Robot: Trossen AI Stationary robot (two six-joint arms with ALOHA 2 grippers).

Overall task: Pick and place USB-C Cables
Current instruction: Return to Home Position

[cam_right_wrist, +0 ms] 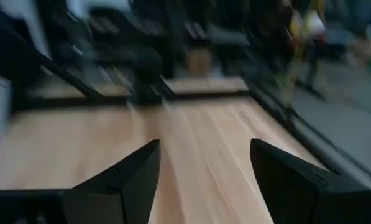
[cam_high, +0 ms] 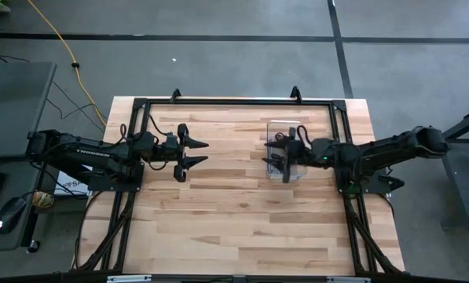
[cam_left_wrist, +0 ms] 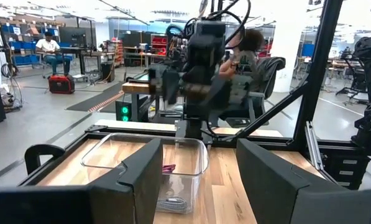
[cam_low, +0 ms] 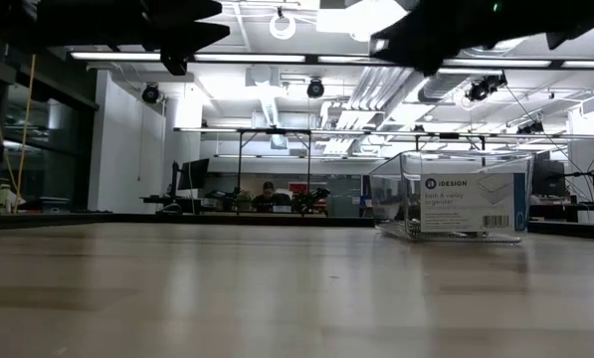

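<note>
Cables [cam_left_wrist: 171,203] — grey coil, magenta bit showing — inside the bin [cam_left_wrist: 201,158], right of the tabletop's [cam_high: 234,228] centre, nearer the back edge. Left of centre, left gripper [cam_high: 206,152], fingers spread, empty. Above the bin, right gripper [cam_high: 280,157] — fingers apart, nothing held.

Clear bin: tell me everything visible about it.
The clear bin is an open-topped rectangular box of transparent plastic, upright on the wooden table, right of centre. One wall carries a white iDesign label with a barcode. Inside, a magenta cable and a grey cable show. The right gripper hangs above it, jaws open, not touching.
</note>
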